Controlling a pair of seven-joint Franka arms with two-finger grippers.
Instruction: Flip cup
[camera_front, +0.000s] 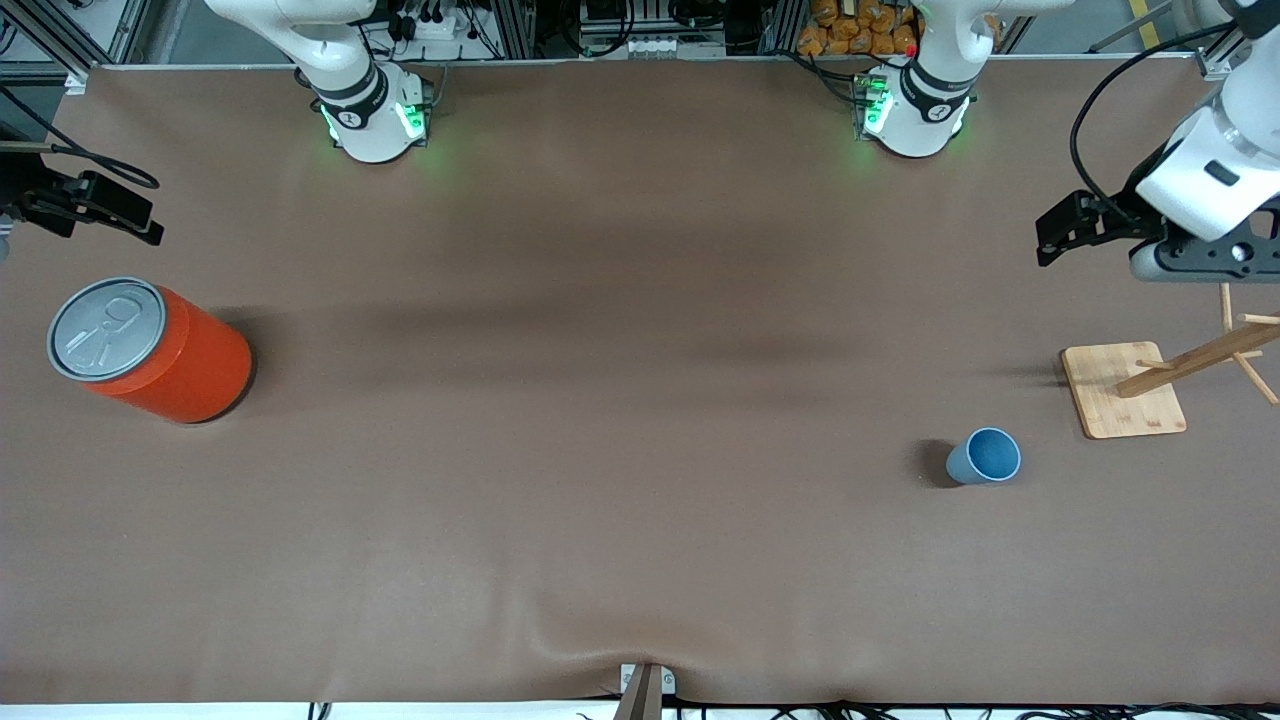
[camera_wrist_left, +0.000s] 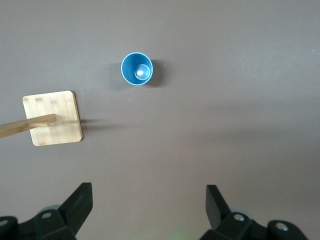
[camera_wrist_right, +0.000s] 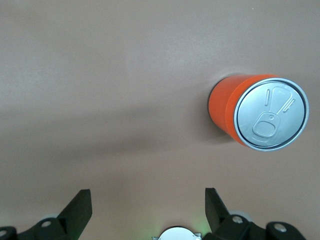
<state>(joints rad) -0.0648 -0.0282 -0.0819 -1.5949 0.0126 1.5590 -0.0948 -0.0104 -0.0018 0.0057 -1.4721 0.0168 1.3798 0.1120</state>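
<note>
Cup sat mouth-up, both arms parked wide

The surface (camera_front: 640, 500) was mostly bare. Biggest thing was the orange can (camera_front: 150, 350) at the right arm's end, with the right gripper (camera_wrist_right: 145, 210) over the surface beside it, fingers wide apart, holding nothing. The wooden rack (camera_front: 1125, 390) stood at the left arm's end, with the left gripper (camera_wrist_left: 149, 207) equally spread and empty, probably for a clear look. The cup (camera_front: 983, 456) stood upright near the rack, closer to the camera; flipped already or not, couldn't tell.

Brown table (camera_front: 600, 500), blue cup (camera_front: 984, 457), orange can (camera_front: 150, 350), wooden stand (camera_front: 1122, 389)
</note>
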